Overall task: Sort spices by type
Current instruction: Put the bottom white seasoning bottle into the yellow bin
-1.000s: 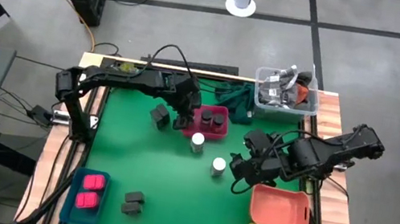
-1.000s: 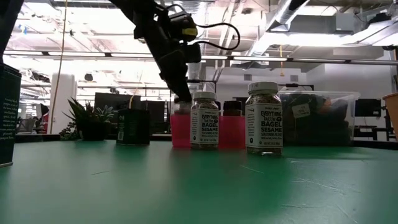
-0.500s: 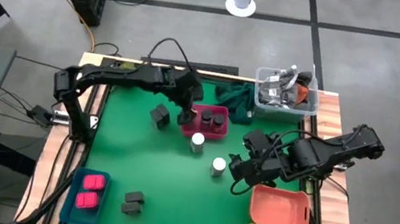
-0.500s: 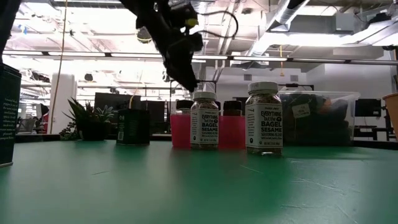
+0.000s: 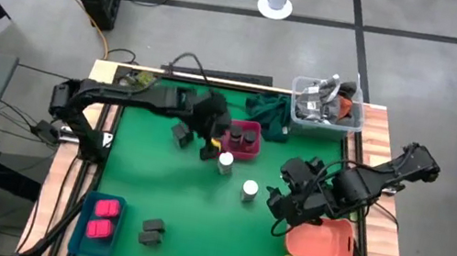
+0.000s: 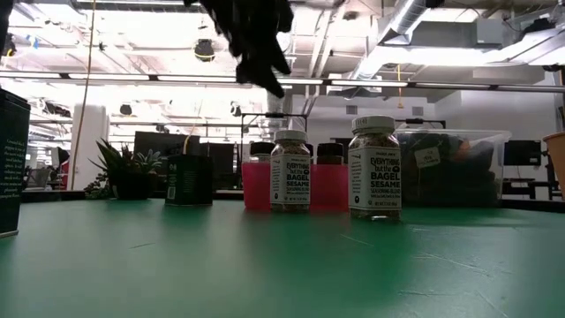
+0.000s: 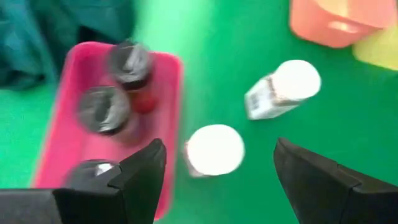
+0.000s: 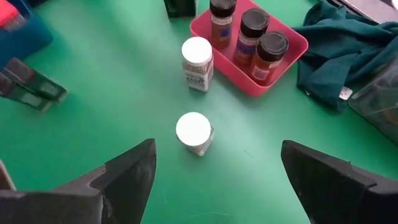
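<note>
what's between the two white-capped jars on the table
Nothing: bare green mat separates the white-capped jar beside the pink tray from the other white-capped jar. The right wrist view shows it best.

Two white-capped jars (image 6: 290, 170) (image 6: 375, 167) stand before a pink tray (image 6: 328, 186).

Three jars (image 8: 249, 37) in tray (image 8: 292, 50) (upright)

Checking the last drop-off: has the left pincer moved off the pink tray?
Yes. The left pincer has lifted off the pink plastic tray toward the nearer white-capped jar.
</note>
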Controlling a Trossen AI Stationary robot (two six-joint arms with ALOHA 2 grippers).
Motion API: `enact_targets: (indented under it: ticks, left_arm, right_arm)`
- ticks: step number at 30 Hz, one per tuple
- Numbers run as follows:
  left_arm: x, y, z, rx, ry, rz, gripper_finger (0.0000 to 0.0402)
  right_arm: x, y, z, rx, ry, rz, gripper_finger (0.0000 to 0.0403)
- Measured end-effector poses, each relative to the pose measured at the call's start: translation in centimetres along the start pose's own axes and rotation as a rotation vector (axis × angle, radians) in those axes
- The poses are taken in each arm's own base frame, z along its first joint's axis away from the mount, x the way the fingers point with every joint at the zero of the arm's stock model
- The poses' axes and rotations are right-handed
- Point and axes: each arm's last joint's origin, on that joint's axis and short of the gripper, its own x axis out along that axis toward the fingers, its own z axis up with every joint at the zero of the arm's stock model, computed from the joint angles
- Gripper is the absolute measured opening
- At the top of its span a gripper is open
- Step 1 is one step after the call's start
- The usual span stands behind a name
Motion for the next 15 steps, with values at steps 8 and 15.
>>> enact_targets:
  ticks: [8,15]
  left_arm:
    - [-2.0,-8.3,-0.2,-0.055,-0.174,0.131,0.0283]
    - [-6.2,-12.2,-1.8,-0.223,-0.237,0.108,0.0283]
  right_arm:
    - [3.9,1.4,-2.9,-0.071,0.105,0.099,0.0359]
    - [7.2,0.8,-2.1,-0.087,0.137,0.107,0.0348]
